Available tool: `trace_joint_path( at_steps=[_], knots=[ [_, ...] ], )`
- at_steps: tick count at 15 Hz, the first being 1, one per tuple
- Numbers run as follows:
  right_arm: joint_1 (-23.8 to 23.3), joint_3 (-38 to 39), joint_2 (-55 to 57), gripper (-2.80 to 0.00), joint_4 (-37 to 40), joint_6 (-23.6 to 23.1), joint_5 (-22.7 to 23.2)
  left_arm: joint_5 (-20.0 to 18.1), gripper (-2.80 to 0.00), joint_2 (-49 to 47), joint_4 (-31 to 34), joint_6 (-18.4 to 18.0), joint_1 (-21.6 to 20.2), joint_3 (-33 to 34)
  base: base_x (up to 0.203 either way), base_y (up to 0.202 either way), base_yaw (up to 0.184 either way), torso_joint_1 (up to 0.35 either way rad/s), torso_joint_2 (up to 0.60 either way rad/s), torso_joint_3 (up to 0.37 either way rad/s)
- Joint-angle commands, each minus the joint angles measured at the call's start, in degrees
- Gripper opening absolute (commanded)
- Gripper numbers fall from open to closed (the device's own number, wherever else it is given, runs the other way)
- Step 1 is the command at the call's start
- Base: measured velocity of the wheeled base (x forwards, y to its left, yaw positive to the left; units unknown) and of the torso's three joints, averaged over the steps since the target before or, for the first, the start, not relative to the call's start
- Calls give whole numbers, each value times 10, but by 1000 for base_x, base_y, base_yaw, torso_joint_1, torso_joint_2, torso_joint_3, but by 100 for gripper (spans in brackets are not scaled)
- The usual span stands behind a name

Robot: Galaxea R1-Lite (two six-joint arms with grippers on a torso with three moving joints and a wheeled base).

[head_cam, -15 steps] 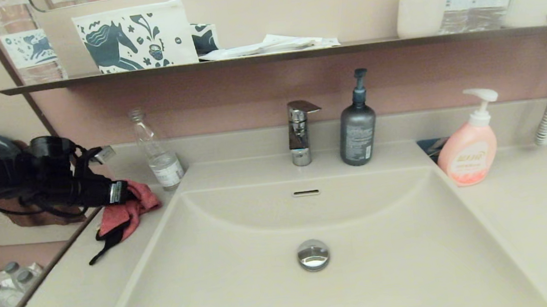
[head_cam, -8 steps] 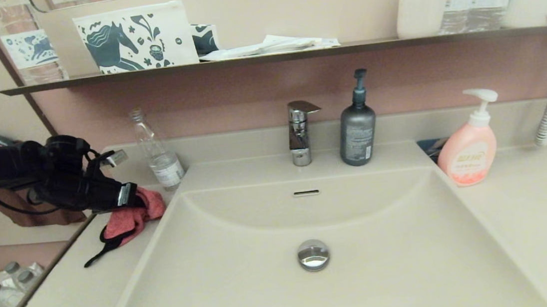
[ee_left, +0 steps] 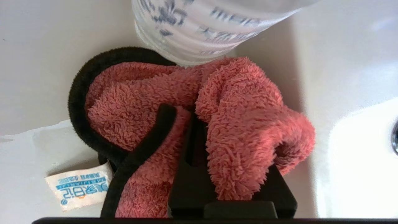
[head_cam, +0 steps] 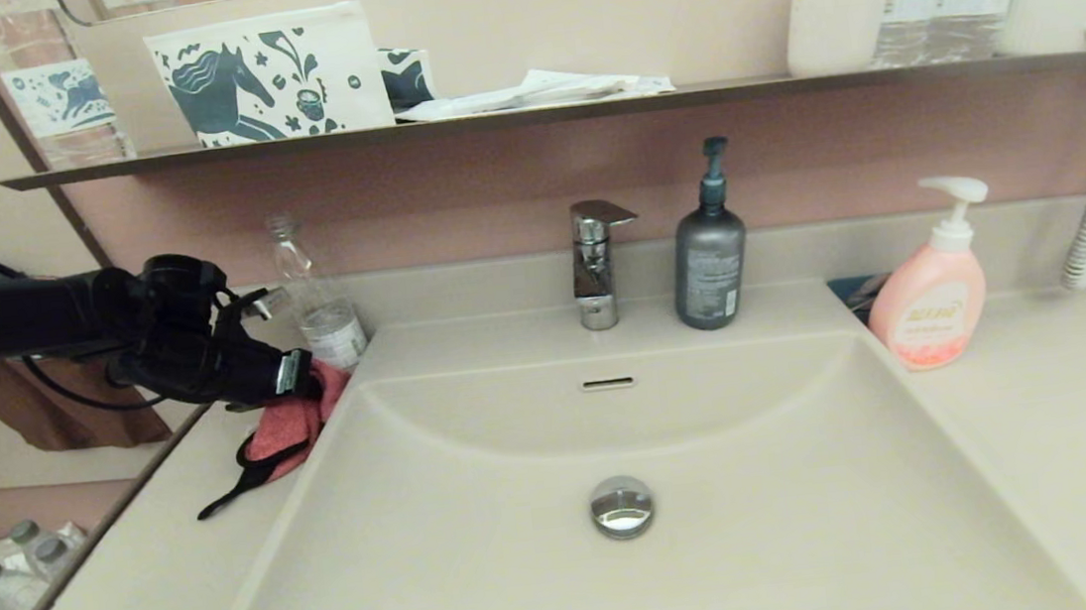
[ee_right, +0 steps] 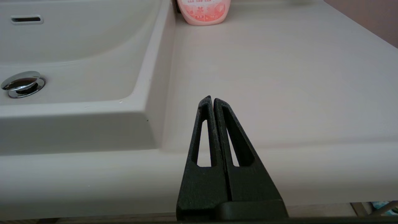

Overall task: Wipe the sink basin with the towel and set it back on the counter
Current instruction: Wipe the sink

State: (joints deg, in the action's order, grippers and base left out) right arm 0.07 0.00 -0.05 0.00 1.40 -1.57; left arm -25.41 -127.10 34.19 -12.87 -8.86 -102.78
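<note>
The coral-red fuzzy towel [head_cam: 284, 432] with black trim hangs bunched from my left gripper [head_cam: 304, 376], which is shut on it just above the left counter [head_cam: 123, 595]. It is at the basin's back left corner, close to a clear bottle [head_cam: 319, 312]. In the left wrist view the towel [ee_left: 242, 124] drapes over the gripper [ee_left: 224, 149], and its white label [ee_left: 79, 188] lies on the counter. The beige sink basin [head_cam: 487, 550] has a chrome drain plug [head_cam: 622, 507] and an overflow slot [head_cam: 607, 382]. My right gripper [ee_right: 213, 100] is shut, low by the counter's front right edge.
A chrome faucet [head_cam: 594, 265] and a grey pump bottle [head_cam: 710, 259] stand behind the basin. A pink soap bottle [head_cam: 931, 302] is on the right counter. A dark wall shelf [head_cam: 525, 113] with bags, papers and cups runs overhead. A mirror edge borders the left.
My left gripper has carried the towel to the right and farther back, from the left counter to the basin's corner beside the clear bottle. The right gripper's earlier position is not shown.
</note>
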Motion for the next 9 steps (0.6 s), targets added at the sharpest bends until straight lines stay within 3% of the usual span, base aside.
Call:
trace_joint_path(
  at_steps=[1, 7, 9],
  knots=[
    [0, 0, 0, -280, 0, 0, 0, 7, -280, -7, 2, -4, -7, 7, 0, 0, 0, 0, 0, 0],
    [0, 0, 0, -280, 0, 0, 0, 21, -280, 15, 72, -32, -31, 48, 0, 0, 0, 0, 0, 0],
    [0, 0, 0, -280, 0, 0, 0, 49, -280, 24, 82, -32, -34, 63, 0, 0, 0, 0, 0, 0]
  ],
)
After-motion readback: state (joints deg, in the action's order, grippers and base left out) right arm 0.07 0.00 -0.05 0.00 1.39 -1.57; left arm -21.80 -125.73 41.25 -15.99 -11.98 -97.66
